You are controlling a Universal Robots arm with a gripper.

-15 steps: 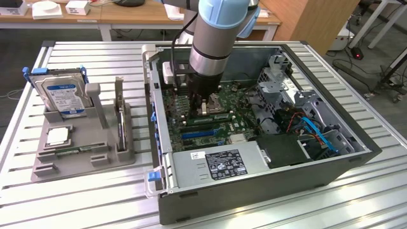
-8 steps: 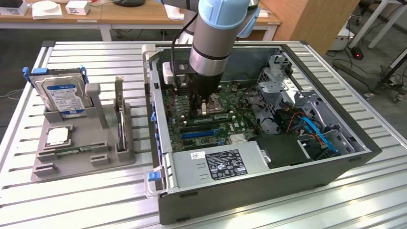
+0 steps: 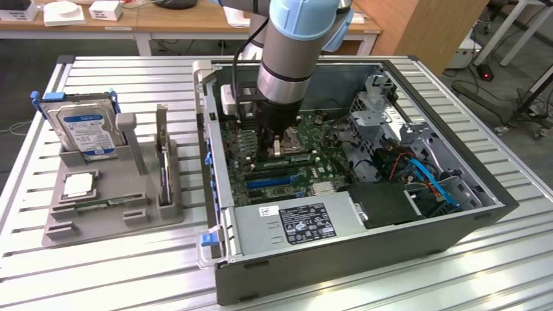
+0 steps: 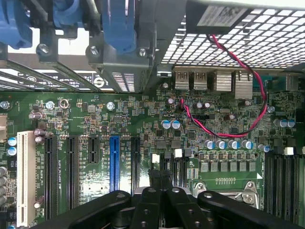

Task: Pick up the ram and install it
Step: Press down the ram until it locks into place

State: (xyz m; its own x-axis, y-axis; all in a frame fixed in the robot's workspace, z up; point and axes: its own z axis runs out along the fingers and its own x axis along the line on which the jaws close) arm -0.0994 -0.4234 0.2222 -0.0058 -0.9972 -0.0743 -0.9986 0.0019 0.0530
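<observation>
The arm is reaching down into the open computer case (image 3: pixel 363 214), which is lying on its side on the slatted metal worktop (image 3: pixel 484 272). The tool (image 3: pixel 281 139) is hanging low over the green motherboard (image 3: pixel 285 165), near the processor socket, and its black fingers (image 4: pixel 164 200) are pressed together, clenched; no object is visible between them. In the wrist view the fingers are sitting just above the board, with the blue expansion slot (image 4: pixel 114 162) and the black slots beside it, a white slot (image 4: pixel 22 176) farther off, and a red-and-black twisted wire (image 4: pixel 238 95) looping across the board.

On the exterior view's left, a grey parts holder (image 3: pixel 112 214) is resting on the worktop, well apart from the tool. An expansion card is standing on edge in the holder's upright slot. The silver hard drive (image 3: pixel 85 129) with its blue-white label is leaning upright at the holder's back, and the small square processor chip (image 3: pixel 78 186) is lying flat in its recess in front of it. A thin stick (image 3: pixel 93 207) is lying flat near the holder's front.
</observation>
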